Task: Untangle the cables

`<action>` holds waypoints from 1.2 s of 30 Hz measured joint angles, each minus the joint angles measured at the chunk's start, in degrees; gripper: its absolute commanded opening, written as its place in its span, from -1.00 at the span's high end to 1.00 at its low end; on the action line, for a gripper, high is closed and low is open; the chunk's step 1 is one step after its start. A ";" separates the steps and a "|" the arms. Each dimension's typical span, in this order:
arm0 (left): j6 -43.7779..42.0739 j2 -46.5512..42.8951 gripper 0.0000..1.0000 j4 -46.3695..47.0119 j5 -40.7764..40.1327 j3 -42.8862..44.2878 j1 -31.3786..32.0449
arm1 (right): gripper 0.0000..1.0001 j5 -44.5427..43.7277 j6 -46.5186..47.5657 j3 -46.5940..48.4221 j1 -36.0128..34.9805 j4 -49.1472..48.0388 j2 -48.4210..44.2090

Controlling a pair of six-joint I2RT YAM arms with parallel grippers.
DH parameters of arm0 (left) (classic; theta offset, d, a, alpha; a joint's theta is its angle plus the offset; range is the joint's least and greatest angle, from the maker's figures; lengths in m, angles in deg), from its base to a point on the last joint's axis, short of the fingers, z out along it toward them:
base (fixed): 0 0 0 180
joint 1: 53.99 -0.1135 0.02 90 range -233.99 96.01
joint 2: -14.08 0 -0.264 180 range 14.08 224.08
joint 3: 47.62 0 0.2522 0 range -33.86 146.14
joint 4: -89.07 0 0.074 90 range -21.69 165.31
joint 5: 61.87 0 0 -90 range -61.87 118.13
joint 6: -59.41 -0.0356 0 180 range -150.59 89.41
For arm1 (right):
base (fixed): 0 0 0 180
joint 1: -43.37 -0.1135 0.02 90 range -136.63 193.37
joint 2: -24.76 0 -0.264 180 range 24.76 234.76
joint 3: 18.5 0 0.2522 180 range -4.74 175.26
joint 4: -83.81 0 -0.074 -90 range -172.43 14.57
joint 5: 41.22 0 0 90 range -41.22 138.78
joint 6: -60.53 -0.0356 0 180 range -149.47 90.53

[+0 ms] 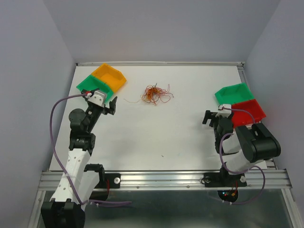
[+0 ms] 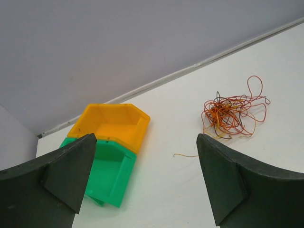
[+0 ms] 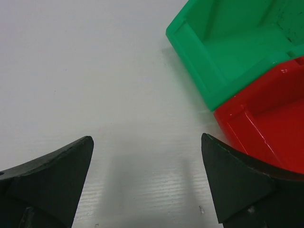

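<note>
Left gripper point(image 1: 108, 109), spread wide and empty, sits left of the cable tangle point(image 1: 153, 94), well apart.

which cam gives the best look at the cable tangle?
Left wrist: the cable tangle is close enough there to tell orange, red and dark strands apart, plus a loose end trailing off. Top external shows it whole but small, mid-table. Right wrist misses it, seeing only the green bin and red bin.

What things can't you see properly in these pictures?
- Wire tangle, top view: too small to count the wires.
- Red bin, right wrist view: cut off by the right edge.
- Green bin beside the orange bin, left wrist view: corner hidden behind the left pincer.
</note>
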 measured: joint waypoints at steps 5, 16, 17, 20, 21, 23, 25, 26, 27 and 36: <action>-0.02 -1.09 -0.98 0.52 0.61 -1.70 0.00 | -1.00 0.00 0.00 0.00 0.04 0.00 0.00; 0.00 -1.40 -0.98 0.66 0.68 -1.79 0.00 | -1.00 0.00 0.00 0.09 0.07 0.00 0.00; -0.04 -1.46 -0.98 0.68 0.94 -1.79 0.00 | -1.00 0.00 0.00 0.24 0.07 0.00 0.00; -0.26 -1.46 -0.98 0.68 1.16 -1.79 0.00 | -1.00 -0.17 0.00 0.94 0.04 0.02 -0.11; -0.24 -1.42 -0.98 0.68 0.96 -1.79 0.00 | -1.00 -0.68 0.02 1.29 -0.02 1.05 -0.79; -0.24 -1.16 -0.98 0.72 0.66 -1.79 0.00 | -1.00 -1.42 -0.11 2.78 -0.15 6.05 -4.59; -0.24 -0.68 -0.98 0.68 0.22 -1.79 0.00 | -1.00 -1.46 -1.70 6.29 -0.17 15.34 -13.18; -0.24 -0.52 -0.98 0.68 -0.04 -1.79 0.00 | -1.00 -1.44 -2.73 8.66 -0.24 19.76 -16.74; -0.24 -0.39 -0.98 0.66 -0.35 -1.79 0.00 | -1.00 -1.05 -5.16 12.87 -0.24 26.51 -20.65; -0.22 -0.46 -0.98 2.08 2.73 -2.75 -0.02 | -1.00 5.88 -21.33 25.46 -0.61 46.58 -34.05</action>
